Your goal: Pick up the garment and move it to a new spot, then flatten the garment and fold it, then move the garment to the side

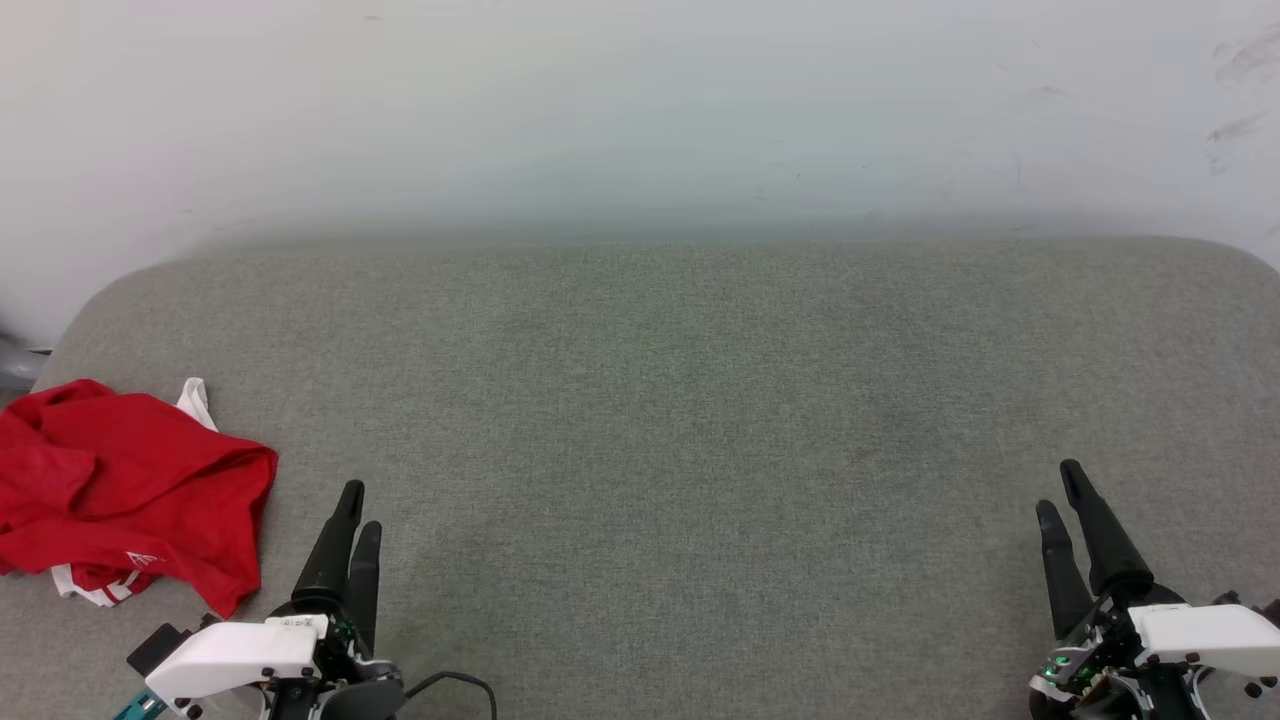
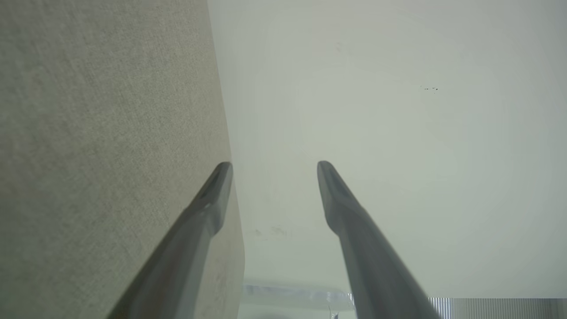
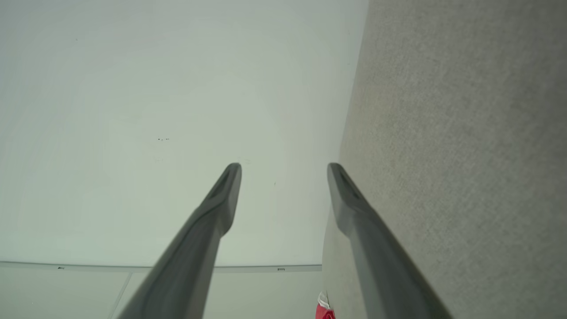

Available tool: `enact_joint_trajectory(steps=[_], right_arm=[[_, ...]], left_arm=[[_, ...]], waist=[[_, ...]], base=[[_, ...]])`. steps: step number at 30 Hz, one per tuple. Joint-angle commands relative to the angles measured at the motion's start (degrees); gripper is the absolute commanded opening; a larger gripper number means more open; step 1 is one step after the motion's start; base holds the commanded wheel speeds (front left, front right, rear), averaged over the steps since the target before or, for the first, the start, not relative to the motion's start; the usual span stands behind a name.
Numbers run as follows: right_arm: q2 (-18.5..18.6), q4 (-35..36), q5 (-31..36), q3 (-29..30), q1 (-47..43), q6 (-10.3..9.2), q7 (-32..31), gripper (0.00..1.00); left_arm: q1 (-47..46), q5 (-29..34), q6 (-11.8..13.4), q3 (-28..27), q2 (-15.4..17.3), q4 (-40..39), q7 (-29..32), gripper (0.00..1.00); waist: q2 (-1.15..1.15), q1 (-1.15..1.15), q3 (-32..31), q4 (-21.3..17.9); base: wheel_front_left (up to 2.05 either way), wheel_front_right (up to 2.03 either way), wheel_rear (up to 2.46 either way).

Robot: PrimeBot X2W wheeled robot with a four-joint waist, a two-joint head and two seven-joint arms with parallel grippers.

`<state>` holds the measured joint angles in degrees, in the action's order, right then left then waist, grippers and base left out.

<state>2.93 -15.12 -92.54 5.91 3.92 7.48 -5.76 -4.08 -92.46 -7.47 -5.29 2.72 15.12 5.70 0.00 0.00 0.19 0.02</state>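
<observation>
- I have the garment (image 1: 130, 490) at the far left of the grey padded surface (image 1: 700, 400), close to its near-left corner, in a crumpled red heap with a bit of white sleeve poking out at the top and striped trim at the bottom.
- It lies straight on the fabric, not in a basket or a bin, so I judge a plain pinch into the heap is all the pickup needs.
- My left gripper (image 1: 358, 515) sits just right of the heap, not touching it, fingers pointing up the surface. It is released, with nothing between the fingers in its wrist view.
- My right gripper (image 1: 1058, 490) is well apart, at the lower right, also released and holding nothing.
- I read both arms as parked low at the near edge to leave the middle of the surface free as the new spot for laying the shirt flat.
- The pale wall (image 1: 640, 100) runs along the back edge, so I'd judge that any spreading has to stay forward of it.
- The first step, the pickup, is not yet begun; the left arm is the natural one to start.
</observation>
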Motion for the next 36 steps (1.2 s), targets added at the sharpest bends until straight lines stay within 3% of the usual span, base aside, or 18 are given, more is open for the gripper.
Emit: enact_joint_trajectory(steps=[1, 12, 19, 36], right_arm=[[0.0, 2.0, 0.4, -0.6, 0.6, 0.01, 0.7, 1.0], [0.1, 5.8, 1.5, -2.2, -0.4, 0.01, 3.5, 1.0], [0.9, 8.2, 4.8, -2.7, -1.2, 0.01, 5.5, 1.0], [1.5, 12.3, 36.9, -1.9, -2.2, 0.01, 9.0, 1.0]], left_arm=[[-1.1, -0.2, 0.0, 1.0, 0.1, -1.9, -0.8, 1.0], [-0.7, 0.0, 0.0, 4.1, 0.1, -6.3, -3.6, 1.0], [-0.4, 3.5, 0.0, 5.3, 0.1, -8.9, -5.4, 1.0], [0.5, 28.5, 0.0, 5.1, 0.1, -11.3, -9.1, 1.0]], waist=[[0.0, 0.0, 0.0, 0.0], [0.0, 0.0, -0.1, 0.2], [0.0, 0.0, -0.2, 0.3], [0.0, 0.0, -0.3, 0.3]], base=[[0.0, 0.0, 0.0], [0.0, 0.0, 0.0], [0.0, 0.0, 0.0], [0.0, 0.0, 0.0]])
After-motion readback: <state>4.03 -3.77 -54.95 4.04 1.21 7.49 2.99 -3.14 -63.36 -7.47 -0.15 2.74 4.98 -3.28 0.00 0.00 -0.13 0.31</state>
